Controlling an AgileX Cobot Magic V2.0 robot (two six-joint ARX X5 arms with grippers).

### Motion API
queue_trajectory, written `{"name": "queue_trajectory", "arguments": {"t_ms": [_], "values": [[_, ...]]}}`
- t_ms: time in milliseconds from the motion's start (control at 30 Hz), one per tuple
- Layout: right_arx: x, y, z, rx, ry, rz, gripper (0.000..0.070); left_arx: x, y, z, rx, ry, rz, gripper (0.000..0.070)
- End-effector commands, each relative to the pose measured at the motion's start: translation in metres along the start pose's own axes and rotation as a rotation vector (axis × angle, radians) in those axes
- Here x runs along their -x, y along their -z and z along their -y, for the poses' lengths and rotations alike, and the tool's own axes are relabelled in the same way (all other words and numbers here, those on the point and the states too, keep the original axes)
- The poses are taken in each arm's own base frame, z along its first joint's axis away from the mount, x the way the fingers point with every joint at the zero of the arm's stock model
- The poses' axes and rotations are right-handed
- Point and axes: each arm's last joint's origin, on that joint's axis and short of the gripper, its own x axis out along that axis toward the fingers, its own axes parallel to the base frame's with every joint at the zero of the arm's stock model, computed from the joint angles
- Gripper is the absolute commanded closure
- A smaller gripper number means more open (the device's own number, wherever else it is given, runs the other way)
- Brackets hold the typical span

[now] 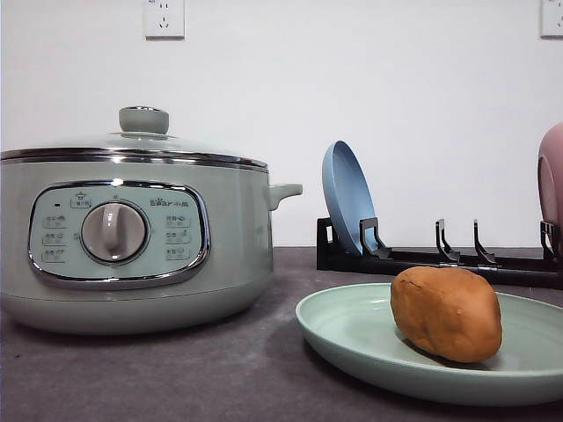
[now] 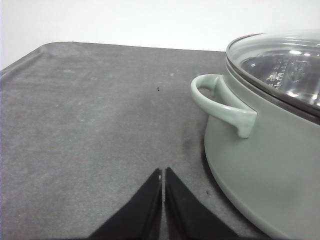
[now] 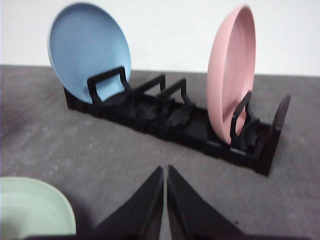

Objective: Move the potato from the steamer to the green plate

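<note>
The potato (image 1: 447, 313) is seen resting on the green plate (image 1: 352, 330), beside the lidded steamer (image 1: 132, 233); left gripper (image 2: 163, 172) and right gripper (image 3: 165, 170) are clenched, empty.

From my front view the steamer (image 1: 132, 233) stands on the table (image 1: 220, 369) at the left, lid (image 1: 132, 141) on. Right of it, nearer me, the green plate (image 1: 352, 334) carries the potato (image 1: 447, 312). Behind the plate a rack (image 1: 440, 261) holds one plate (image 1: 347, 198) upright at its left end, another plate (image 1: 552, 180) at its right.
</note>
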Motion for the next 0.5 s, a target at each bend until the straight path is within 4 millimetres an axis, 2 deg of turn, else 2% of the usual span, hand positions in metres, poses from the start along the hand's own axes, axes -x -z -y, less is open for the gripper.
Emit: {"name": "queue_trajectory", "arguments": {"t_ms": [0,133,467], "values": [[0.0003,0.0028,0.0002,-0.015,0.005,-0.014,0.0700,-0.0019,0.0065,-0.0003,0.003,-0.004,-0.022,0.0700],[0.0007,0.0081,0.0003,-0.024,0.006,-0.069,0.0700,-0.0019,0.0065,-0.0003,0.003,-0.004,-0.022,0.0700],[0.0006,0.0072,0.0001,-0.024,0.003,-0.059,0.0700,-0.0019,0.0065,-0.0003,0.003,-0.004,-0.022,0.0700]]}}
